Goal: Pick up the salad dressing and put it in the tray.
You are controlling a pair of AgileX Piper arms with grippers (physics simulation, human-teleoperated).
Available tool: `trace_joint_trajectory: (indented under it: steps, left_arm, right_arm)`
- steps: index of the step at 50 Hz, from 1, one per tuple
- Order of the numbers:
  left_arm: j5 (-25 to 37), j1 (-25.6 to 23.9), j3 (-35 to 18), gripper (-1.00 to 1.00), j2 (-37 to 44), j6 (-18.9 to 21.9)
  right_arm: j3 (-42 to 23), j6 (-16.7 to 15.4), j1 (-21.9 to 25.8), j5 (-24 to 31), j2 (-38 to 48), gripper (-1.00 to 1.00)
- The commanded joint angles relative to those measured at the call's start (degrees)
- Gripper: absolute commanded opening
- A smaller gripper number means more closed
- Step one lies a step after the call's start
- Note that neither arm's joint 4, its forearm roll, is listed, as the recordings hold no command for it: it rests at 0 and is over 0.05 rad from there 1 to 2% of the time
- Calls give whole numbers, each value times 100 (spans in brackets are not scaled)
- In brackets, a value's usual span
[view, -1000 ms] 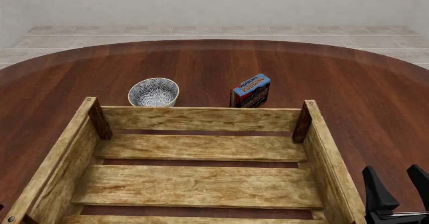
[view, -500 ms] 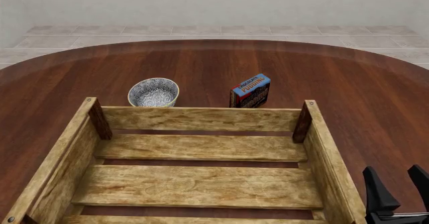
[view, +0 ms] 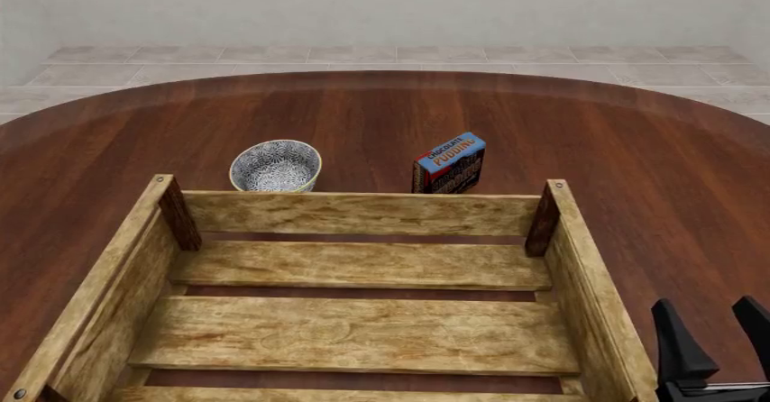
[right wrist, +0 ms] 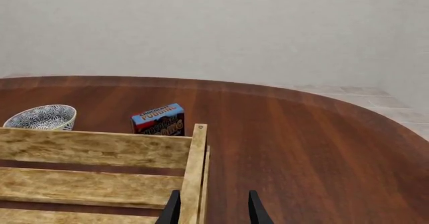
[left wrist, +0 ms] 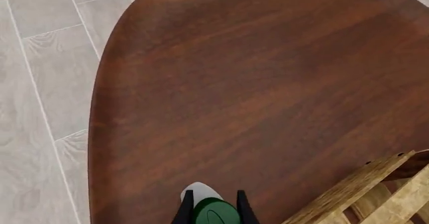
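The salad dressing [left wrist: 216, 213] shows only in the left wrist view, seen from above as a dark green cap with a bit of whitish body past it. My left gripper [left wrist: 214, 192] is shut on it, one black finger tight against each side of the cap, over bare table just outside a corner of the tray [left wrist: 348, 194]. The front view shows neither of them. The tray [view: 361, 213] is a large light-wood slatted crate filling the near middle, with nothing in it. My right gripper [view: 704, 305] stands open and holds nothing, just outside the tray's right wall [right wrist: 194, 174].
A blue-white patterned bowl [view: 276, 166] and a blue-and-red pudding box [view: 450, 163] stand just beyond the tray's far wall; the bowl [right wrist: 40, 117] and the box [right wrist: 158, 119] also show in the right wrist view. The round table's edge and tiled floor [left wrist: 47, 108] lie close to the left gripper.
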Motion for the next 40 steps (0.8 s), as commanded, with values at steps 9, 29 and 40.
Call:
trace_joint_trajectory:
  steps: [9,29,40]
  left_arm:
    - [231,-6,-647,-100,-191,300]
    - [796,-431,-1636,-100,-639,485]
    - [1248,-1155,-2446,-100,-887,644]
  right_arm:
    - [-1,-1,2,-3,2,100]
    - [0,17,-13,-6,4,100]
    - [-3,26,-11,-13,12,100]
